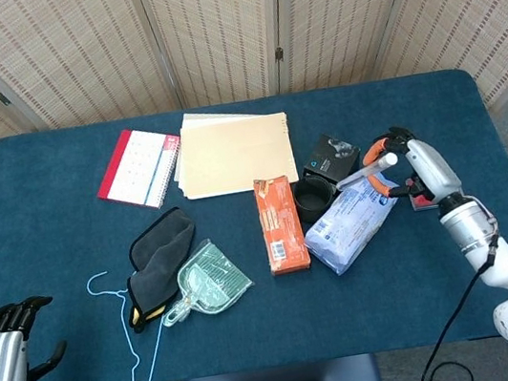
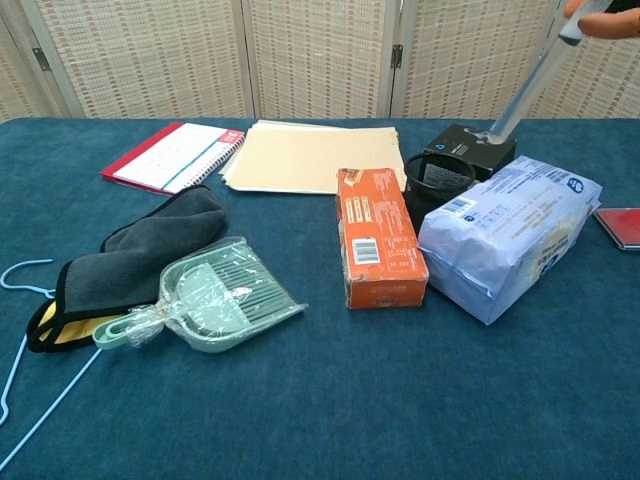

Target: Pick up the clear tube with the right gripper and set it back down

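My right hand (image 1: 417,168) grips the clear tube (image 1: 364,173) by its upper end, above the right side of the table. In the chest view the clear tube (image 2: 530,82) slants down to the left, its lower tip just over the black box (image 2: 470,147). Only an orange fingertip (image 2: 605,22) of the right hand shows at the top right corner there. My left hand (image 1: 4,351) hangs off the table's front left corner with its fingers curled and nothing in them.
Below the tube lie a blue-white packet (image 1: 353,217), a black mesh cup (image 1: 311,199), and an orange box (image 1: 280,223). A red card (image 2: 620,225) lies at right. Further left are a manila folder (image 1: 232,150), notebook (image 1: 139,167), dark cloth (image 1: 159,254), green dustpan (image 1: 208,281), and blue hanger (image 1: 125,322).
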